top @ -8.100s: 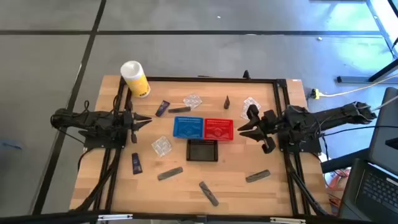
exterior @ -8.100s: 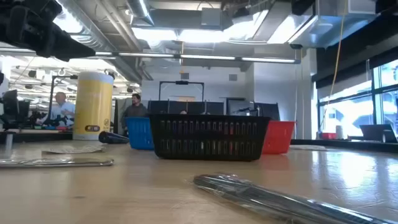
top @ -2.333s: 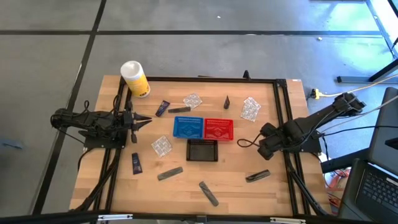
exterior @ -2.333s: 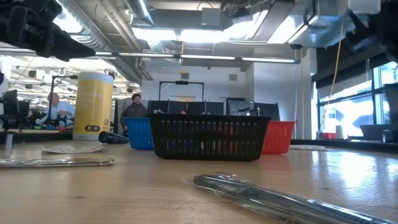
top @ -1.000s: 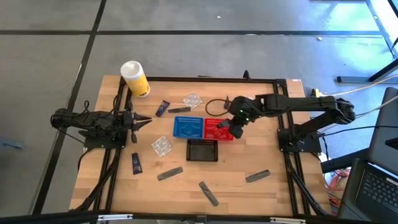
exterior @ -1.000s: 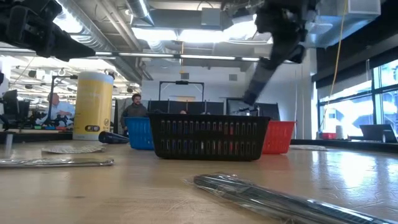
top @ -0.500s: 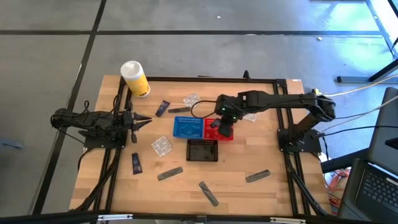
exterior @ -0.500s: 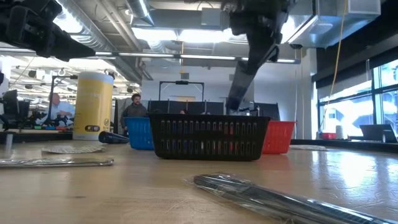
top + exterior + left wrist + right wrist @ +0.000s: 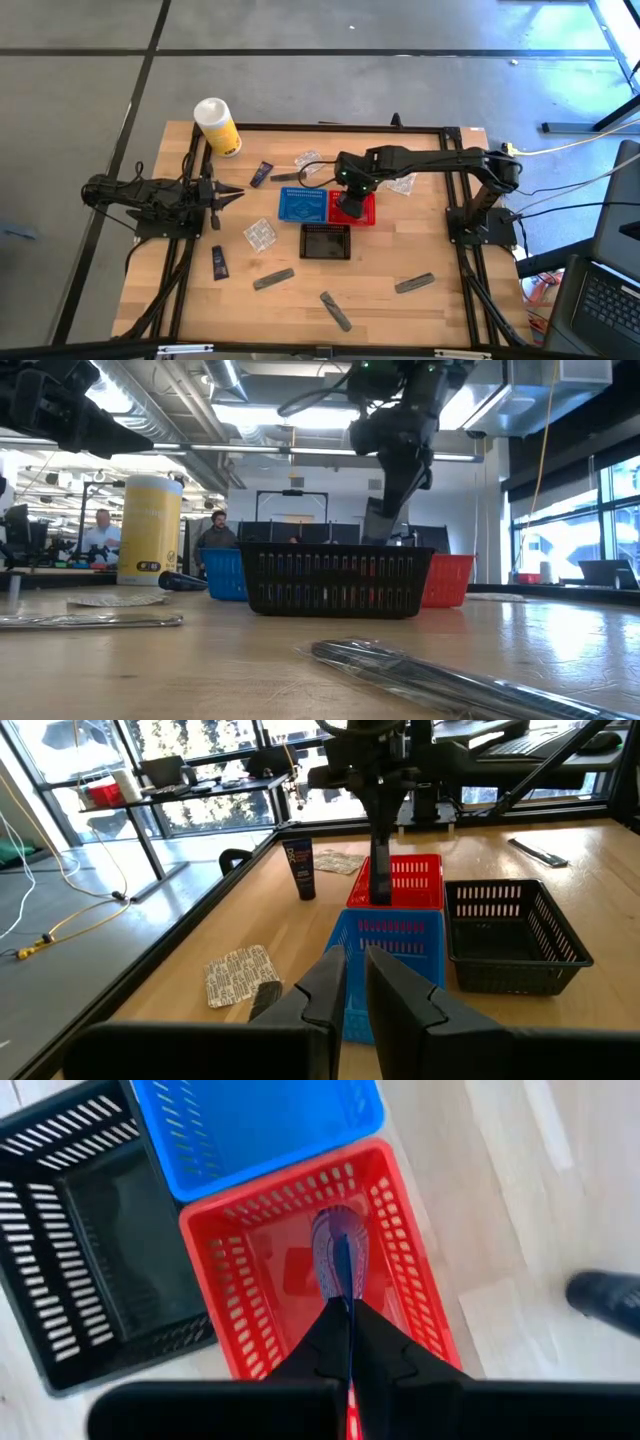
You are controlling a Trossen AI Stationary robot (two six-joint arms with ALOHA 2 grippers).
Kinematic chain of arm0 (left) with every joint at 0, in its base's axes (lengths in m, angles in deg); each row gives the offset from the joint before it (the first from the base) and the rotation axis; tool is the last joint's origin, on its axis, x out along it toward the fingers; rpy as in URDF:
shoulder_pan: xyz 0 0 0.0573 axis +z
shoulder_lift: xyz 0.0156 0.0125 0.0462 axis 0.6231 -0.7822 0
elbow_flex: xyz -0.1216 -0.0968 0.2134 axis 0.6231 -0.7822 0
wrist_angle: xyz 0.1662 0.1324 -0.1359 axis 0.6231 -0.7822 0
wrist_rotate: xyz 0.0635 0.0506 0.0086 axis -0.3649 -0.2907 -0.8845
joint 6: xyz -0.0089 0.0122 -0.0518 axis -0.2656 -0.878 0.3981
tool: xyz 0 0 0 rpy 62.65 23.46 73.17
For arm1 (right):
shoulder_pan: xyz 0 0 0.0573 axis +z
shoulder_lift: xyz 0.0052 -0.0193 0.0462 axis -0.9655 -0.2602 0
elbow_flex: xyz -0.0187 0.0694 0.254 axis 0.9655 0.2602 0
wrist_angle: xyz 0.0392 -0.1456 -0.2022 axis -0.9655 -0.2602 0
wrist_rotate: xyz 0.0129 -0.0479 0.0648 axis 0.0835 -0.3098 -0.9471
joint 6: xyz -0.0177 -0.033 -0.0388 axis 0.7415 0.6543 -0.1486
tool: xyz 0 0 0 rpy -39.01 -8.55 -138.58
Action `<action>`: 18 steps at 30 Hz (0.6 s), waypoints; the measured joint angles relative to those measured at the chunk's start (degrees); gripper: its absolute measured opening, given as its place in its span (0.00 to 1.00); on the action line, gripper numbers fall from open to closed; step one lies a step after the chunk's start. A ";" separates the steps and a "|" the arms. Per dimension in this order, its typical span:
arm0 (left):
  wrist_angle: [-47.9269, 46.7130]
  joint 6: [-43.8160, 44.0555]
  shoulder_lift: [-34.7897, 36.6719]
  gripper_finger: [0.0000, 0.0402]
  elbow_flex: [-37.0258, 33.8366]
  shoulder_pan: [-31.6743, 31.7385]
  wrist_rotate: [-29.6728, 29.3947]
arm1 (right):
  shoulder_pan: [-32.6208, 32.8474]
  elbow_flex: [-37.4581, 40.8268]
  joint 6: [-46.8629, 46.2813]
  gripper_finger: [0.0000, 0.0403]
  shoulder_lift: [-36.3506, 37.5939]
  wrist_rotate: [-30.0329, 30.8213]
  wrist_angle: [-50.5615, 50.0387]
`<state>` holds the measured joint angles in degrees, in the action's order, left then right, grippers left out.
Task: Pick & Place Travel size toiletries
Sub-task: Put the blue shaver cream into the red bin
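Note:
My right gripper [image 9: 350,200] hangs over the red basket [image 9: 366,215], shut on a slim dark piece [image 9: 340,1255] that also shows in the left wrist view [image 9: 382,870]. My left gripper [image 9: 235,192] waits at the table's left, shut and empty. Other toiletries are on the table: grey tubes [image 9: 273,278] [image 9: 336,311] [image 9: 414,284], navy tubes [image 9: 218,262] [image 9: 262,174], and clear packets [image 9: 261,235] [image 9: 308,160]. My right gripper pinches the dark piece between its two fingers [image 9: 375,1345] near its upper end, coming from above and pointing down. The piece hangs upright below the fingers over the red basket. Its lower end [image 9: 382,898] is about level with the basket's rim.
The blue basket [image 9: 302,205] adjoins the red one on its left, and the black basket [image 9: 326,241] stands just in front of both. A white-and-yellow canister [image 9: 217,126] stands at the far left corner. People show in the room beyond the table [image 9: 215,532].
My right gripper has moved down and toward the table's left, from the right of the red basket to over its middle. It has shut on the piece, which hangs below it.

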<state>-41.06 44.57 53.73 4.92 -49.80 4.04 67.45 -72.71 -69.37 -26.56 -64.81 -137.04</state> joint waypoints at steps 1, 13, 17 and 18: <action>0.00 -0.02 0.00 0.09 -0.01 0.01 0.00 | 0.00 0.00 0.09 0.00 -0.42 -0.02 0.34; 0.00 -0.02 0.01 0.09 0.01 0.00 0.00 | -0.28 0.00 0.66 0.00 -3.52 0.29 1.86; 0.00 -0.02 0.00 0.09 0.00 0.01 0.00 | -0.48 -0.08 0.81 0.00 -4.37 0.50 1.88; 0.00 -0.02 0.01 0.09 0.01 0.01 0.00 | -0.52 -0.09 0.86 0.00 -4.45 0.48 2.00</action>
<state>-41.06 44.55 53.75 4.93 -49.79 4.04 66.93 -72.80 -68.51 -31.01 -64.33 -135.03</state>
